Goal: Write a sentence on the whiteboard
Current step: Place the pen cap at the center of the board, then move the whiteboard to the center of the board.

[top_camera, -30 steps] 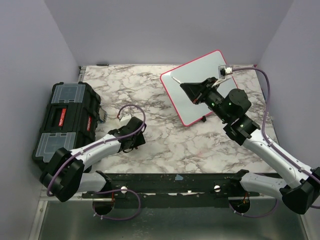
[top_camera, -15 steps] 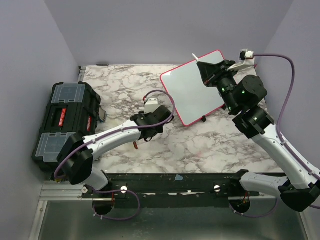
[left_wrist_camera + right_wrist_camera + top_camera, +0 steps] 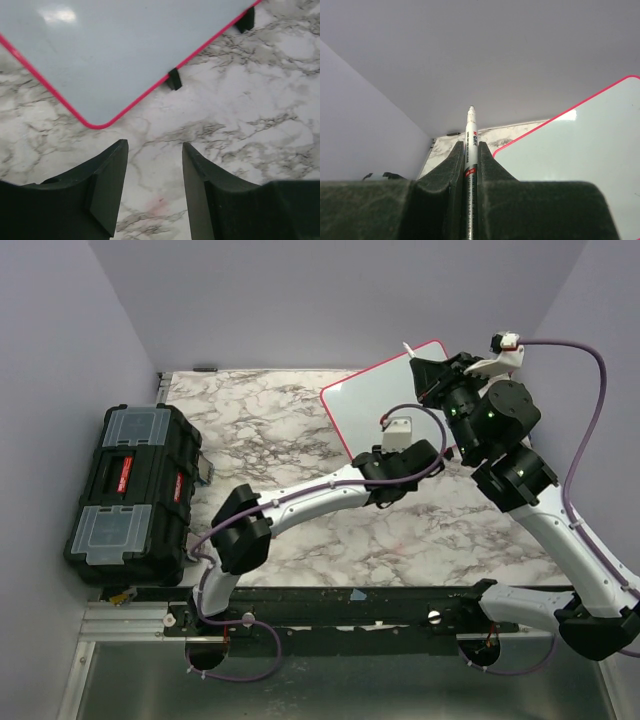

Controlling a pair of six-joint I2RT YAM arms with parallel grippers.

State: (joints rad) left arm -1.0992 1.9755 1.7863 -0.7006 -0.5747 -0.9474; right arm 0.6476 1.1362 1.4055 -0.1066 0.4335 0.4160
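The whiteboard (image 3: 365, 410), glossy white with a pink-red rim, lies at the back right of the marble table; it also shows in the left wrist view (image 3: 125, 55) and the right wrist view (image 3: 580, 150). Its visible surface is blank; no sentence shows on it. My right gripper (image 3: 428, 370) is shut on a white marker (image 3: 410, 352), held above the board's far corner with the tip pointing up and away (image 3: 471, 135). My left gripper (image 3: 385, 492) is open and empty, just off the board's near corner, above bare marble (image 3: 154, 145).
A black toolbox (image 3: 130, 490) stands at the left edge of the table. Two small black clips (image 3: 174, 79) sit on the board's near right rim. Purple-grey walls close in on the left, back and right. My left arm stretches across the table's middle.
My left arm has swung from near the toolbox right to the board's near corner. My right gripper has raised the held marker further, up and toward the back right.
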